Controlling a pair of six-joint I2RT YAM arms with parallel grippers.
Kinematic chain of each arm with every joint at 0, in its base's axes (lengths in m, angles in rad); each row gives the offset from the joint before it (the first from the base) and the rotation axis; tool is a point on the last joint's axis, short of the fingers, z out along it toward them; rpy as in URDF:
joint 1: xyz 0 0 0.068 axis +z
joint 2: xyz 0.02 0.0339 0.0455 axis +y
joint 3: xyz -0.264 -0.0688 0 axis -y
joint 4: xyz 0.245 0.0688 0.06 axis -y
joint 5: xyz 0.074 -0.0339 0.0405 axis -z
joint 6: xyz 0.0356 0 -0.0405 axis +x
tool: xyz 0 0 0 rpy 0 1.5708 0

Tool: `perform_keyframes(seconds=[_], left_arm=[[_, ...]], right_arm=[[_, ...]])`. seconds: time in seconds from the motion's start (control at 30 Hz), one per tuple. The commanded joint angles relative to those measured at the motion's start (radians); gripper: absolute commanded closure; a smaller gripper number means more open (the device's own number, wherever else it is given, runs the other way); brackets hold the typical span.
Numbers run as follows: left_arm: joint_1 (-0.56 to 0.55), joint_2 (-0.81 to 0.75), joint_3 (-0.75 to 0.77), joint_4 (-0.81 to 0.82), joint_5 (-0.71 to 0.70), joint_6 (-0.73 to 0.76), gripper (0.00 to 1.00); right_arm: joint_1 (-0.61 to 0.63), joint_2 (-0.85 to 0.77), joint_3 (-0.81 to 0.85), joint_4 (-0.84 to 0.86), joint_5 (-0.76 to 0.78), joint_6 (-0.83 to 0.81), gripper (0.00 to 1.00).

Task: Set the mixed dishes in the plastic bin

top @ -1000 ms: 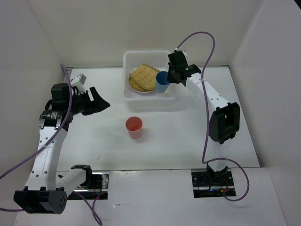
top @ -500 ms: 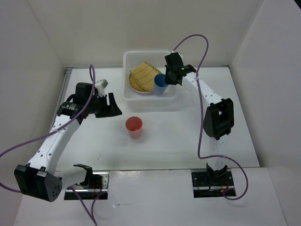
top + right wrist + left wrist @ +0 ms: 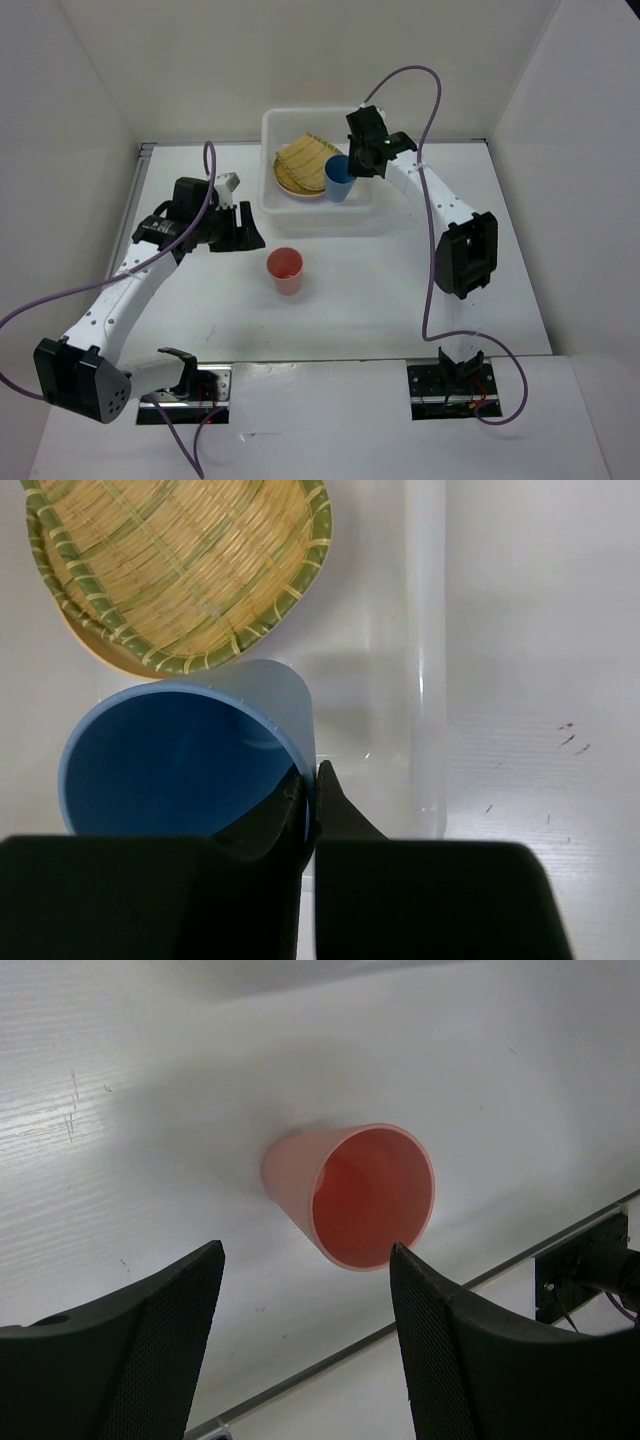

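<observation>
- Viewing from the top external camera: the plastic bin [image 3: 268, 150] sits at the table's [image 3: 350, 310] 12 o'clock edge.
- A squarish woven tray [image 3: 305, 160] lies inside it on a round woven tray [image 3: 287, 180]; a peach-orange plate edge [image 3: 303, 194] shows beneath them at 6 o'clock.
- The blue cup [image 3: 339, 179] is in the bin at 3 o'clock of the trays, mouth up and tilted, with the right gripper [image 3: 352, 172] at its rim.
- The red cup [image 3: 285, 270] stands upright on the table outside the bin, at 6 o'clock of it.
- The left gripper [image 3: 250, 228] hangs at 10 o'clock of the red cup, near it and not touching.
- Left wrist view: both fingers [image 3: 150, 1350] stand wide apart with nothing between them. The red cup lies ahead at 12 o'clock, clear of both pads.
- Right wrist view: the two fingers [image 3: 345, 820] are pinched together on the blue cup's wall, one inside the rim and one outside.
- The bin's translucent wall [image 3: 420, 630] runs at 3 o'clock of the cup, and the woven trays sit at 12 o'clock.
- Whether the cup's base rests on the bin floor cannot be told.
</observation>
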Motion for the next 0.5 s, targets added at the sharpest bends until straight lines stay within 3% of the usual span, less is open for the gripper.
perform_keyframes(seconds=[0.0,0.47], left_arm=[[-0.012,0.007,-0.003,0.03,-0.01,0.01,0.26],[-0.012,0.016,-0.012,0.039,-0.01,0.019,0.26]], right_arm=[[0.008,-0.072,0.068,-0.067,0.037,-0.022,1.0],[0.008,-0.106,-0.017,-0.11,0.026,-0.022,1.0]])
